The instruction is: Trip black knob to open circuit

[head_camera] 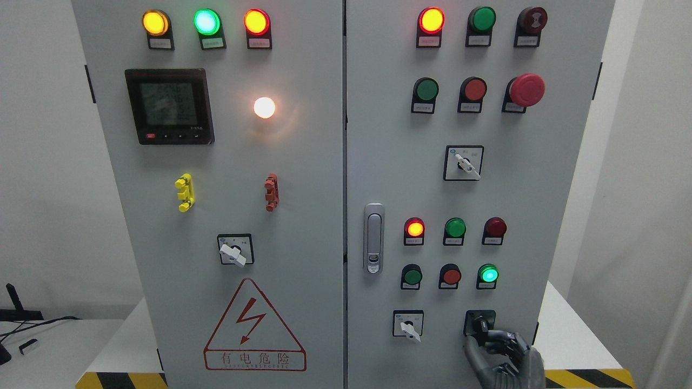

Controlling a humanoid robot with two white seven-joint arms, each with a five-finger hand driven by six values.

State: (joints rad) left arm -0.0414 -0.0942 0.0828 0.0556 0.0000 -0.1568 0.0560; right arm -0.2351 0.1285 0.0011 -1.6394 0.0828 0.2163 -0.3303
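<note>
White walls frame a grey steel control cabinet (303,216). At its lower right corner, the right hand's (505,359) grey fingers (494,337) curl around the small black rotary knob (480,325), reaching up from just below.

The white table lies right of the right hand (500,354). Left of it a white selector switch (409,328) protrudes; push-buttons (450,276) crowd above

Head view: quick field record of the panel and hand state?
target: black rotary knob on a black square plate, lower right of the grey cabinet door
right robot hand: fingers curled around the knob
left robot hand: out of view
neighbour: white-handled selector switch, left of the knob, untouched
above knob: lit green round lamp
</note>
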